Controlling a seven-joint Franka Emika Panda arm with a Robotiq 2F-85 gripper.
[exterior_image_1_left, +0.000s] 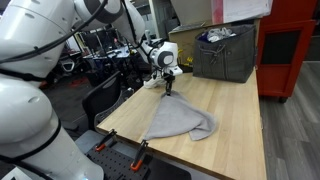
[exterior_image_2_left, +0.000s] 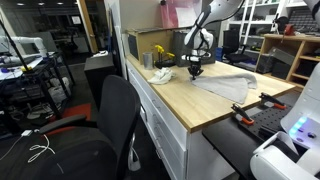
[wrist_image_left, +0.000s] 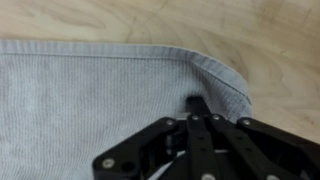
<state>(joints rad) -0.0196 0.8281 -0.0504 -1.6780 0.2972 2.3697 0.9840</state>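
One cloth (exterior_image_1_left: 185, 122) is clamped at its corner by one gripper (exterior_image_1_left: 168, 91) on one table (exterior_image_1_left: 240, 125); the pinched edge is hidden by the fingers (wrist_image_left: 197, 112).

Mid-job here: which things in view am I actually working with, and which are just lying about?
In hand: gripper, pinching an edge of the grey towel.
Lying about: dark bin standing on the table, apart from the towel; office chair beside the table.
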